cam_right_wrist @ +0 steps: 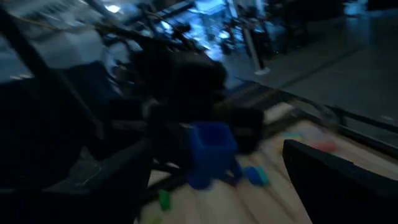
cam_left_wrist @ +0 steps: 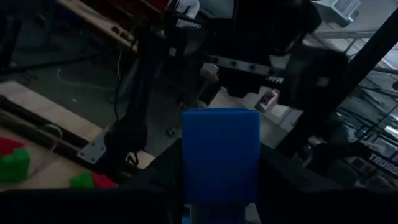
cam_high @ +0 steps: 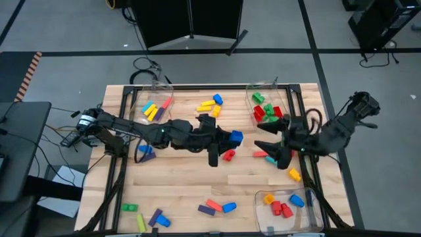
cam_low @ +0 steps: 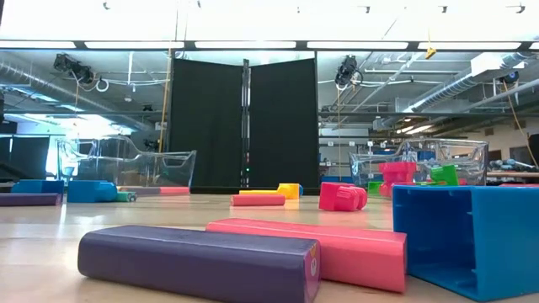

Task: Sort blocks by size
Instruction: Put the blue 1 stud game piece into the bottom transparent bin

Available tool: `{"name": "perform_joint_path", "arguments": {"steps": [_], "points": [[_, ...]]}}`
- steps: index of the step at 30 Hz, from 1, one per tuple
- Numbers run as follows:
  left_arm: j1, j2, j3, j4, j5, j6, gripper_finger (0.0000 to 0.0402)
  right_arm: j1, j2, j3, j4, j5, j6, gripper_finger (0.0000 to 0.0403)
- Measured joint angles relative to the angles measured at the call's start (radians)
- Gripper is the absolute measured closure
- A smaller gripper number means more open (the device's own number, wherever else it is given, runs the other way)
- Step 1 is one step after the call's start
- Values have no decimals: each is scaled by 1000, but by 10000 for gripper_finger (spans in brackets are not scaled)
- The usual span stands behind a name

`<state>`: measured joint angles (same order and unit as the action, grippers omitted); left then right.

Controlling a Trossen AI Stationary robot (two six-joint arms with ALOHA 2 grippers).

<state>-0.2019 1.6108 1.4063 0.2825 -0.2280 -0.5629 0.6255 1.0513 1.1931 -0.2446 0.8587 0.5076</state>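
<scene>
My left gripper (cam_high: 230, 137) hangs over the middle of the table, shut on a blue block (cam_high: 236, 137), which fills the centre of the left wrist view (cam_left_wrist: 221, 155). My right gripper (cam_high: 258, 133) stands open just right of it, facing it, with nothing between its fingers. The right wrist view shows the same blue block (cam_right_wrist: 211, 152) ahead of it. Other blocks lie loose on the wood: yellow and blue ones (cam_high: 210, 105) at the back, a red one (cam_high: 228, 155) under the left gripper, and purple, pink and blue ones (cam_high: 217, 208) near the front edge. My left gripper pinches the blue block by two opposite sides (cam_left_wrist: 186, 168) between its two fingers. The fingers lie level and come from the table's left. The block sticks out past the fingertips toward the right gripper and is lifted clear of the table.
Clear bins stand at the back left (cam_high: 154, 105), back right (cam_high: 270, 105) and front right (cam_high: 289, 204), each holding a few blocks. A pink block (cam_high: 261, 154) and a yellow one (cam_high: 294, 175) lie below the right gripper. Dark frame rails run along the table's left and right sides.
</scene>
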Motion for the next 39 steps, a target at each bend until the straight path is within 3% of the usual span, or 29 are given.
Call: {"name": "perform_joint_path", "arguments": {"steps": [4, 10, 23, 39], "points": [[2, 0, 0, 36, -36, 26, 254, -75, 16, 0, 124, -136, -64, 48], [6, 0, 0, 74, -41, 35, 254, -167, 55, 0, 210, -248, -74, 66], [6, 0, 0, 64, -32, 60, 254, -329, 126, 0, 254, -472, -28, 93], [19, 0, -1, 50, -9, 62, 254, -375, 159, 1, 247, -593, -3, 186]]}}
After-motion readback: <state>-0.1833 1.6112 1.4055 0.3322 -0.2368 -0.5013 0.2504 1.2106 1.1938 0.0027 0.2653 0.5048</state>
